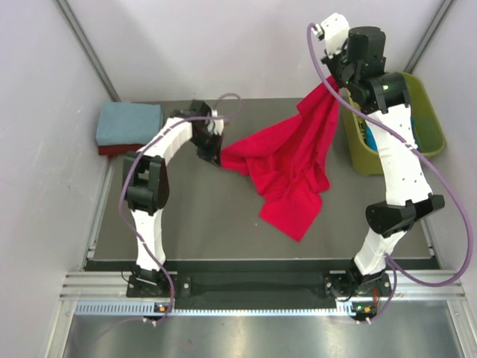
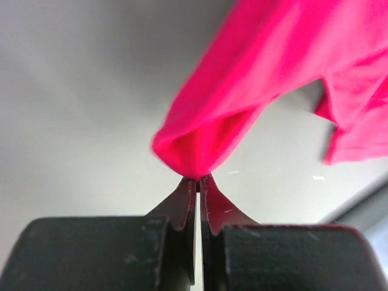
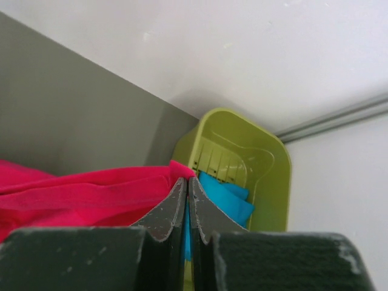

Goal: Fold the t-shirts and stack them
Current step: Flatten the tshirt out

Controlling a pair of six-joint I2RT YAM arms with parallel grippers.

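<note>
The bright red t-shirt (image 1: 287,168) is stretched between both grippers, its lower part draping onto the grey table (image 1: 186,224). My left gripper (image 1: 217,154) is shut on a bunched corner of the bright red t-shirt (image 2: 242,97), pinched at the fingertips (image 2: 198,177). My right gripper (image 1: 329,82) is raised at the back and shut on another edge of the bright red t-shirt (image 3: 91,191). A folded blue-grey t-shirt (image 1: 128,121) lies on a dark red t-shirt (image 1: 118,150) at the back left. A bright blue t-shirt (image 3: 225,195) sits in the tub.
An olive-green plastic tub (image 1: 428,112) stands at the back right, just behind my right arm; its far wall (image 3: 267,157) shows in the right wrist view. White walls close in the table on the left, back and right.
</note>
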